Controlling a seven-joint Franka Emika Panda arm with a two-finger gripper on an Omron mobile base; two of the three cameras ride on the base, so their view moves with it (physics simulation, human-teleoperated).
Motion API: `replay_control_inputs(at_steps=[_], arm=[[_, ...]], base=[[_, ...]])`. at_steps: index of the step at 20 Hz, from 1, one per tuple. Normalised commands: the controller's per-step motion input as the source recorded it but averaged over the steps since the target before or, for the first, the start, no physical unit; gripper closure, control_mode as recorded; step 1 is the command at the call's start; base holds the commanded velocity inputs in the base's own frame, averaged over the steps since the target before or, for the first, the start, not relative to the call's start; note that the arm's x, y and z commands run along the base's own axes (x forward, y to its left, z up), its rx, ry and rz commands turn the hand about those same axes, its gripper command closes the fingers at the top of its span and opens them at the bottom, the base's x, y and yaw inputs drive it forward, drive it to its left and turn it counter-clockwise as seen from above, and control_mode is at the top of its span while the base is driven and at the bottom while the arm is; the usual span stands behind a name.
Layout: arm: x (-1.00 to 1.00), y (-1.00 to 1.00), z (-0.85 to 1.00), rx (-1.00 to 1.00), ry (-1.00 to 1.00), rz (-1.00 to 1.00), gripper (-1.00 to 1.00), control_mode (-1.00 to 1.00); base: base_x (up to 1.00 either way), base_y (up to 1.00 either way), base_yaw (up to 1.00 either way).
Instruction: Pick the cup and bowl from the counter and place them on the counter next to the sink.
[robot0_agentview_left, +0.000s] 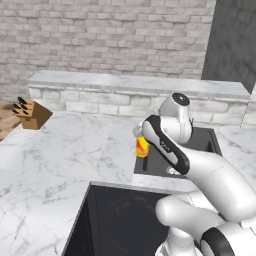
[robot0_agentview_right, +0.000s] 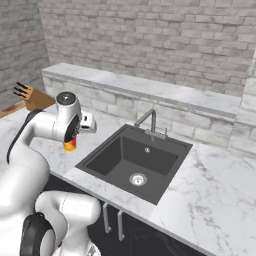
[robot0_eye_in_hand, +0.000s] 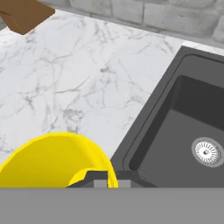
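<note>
The yellow cup (robot0_agentview_left: 142, 147) with its red-orange pattern hangs in my gripper (robot0_eye_in_hand: 107, 180), just above the white marble counter (robot0_agentview_left: 75, 150). It is a short way left of the sink's (robot0_agentview_right: 135, 160) left rim. In the hand view the cup's yellow rim (robot0_eye_in_hand: 52, 159) sits close against the dark fingertips (robot0_eye_in_hand: 99, 178), and the sink (robot0_eye_in_hand: 183, 122) with its silver drain (robot0_eye_in_hand: 205, 151) lies to the right. From the right base view the cup (robot0_agentview_right: 69, 145) shows below my wrist. The gripper is shut on the cup. The bowl is out of view.
A wooden knife block (robot0_agentview_left: 33, 114) stands far left on the counter beside a brown wooden surface (robot0_agentview_left: 6, 122). Black cabinet fronts lie in front of my base. A grey faucet (robot0_agentview_right: 148, 120) rises behind the sink, under a raised marble ledge (robot0_agentview_right: 150, 87).
</note>
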Motion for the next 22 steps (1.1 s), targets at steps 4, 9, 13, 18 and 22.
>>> replay_control_inputs(at_steps=[4, 9, 13, 18, 22], arm=[[0.25, 0.44, -0.01, 0.0, 0.0, 0.0, 1.0, -1.0], [0.09, 0.35, -0.06, 0.0, 0.0, 0.0, 1.0, -1.0], [0.01, 0.03, -0.1, 0.0, 0.0, 0.0, 1.0, -1.0], [0.01, 0.0, -0.24, 0.0, 0.0, 0.0, 1.0, -1.0], [0.0, 0.0, -0.25, 0.0, -0.01, 0.0, 1.0, -1.0]], base=[[0.0, 0.0, 0.0], [0.0, 0.0, 0.0], [0.0, 0.0, 0.0], [0.0, 0.0, 0.0], [0.0, 0.0, 0.0]])
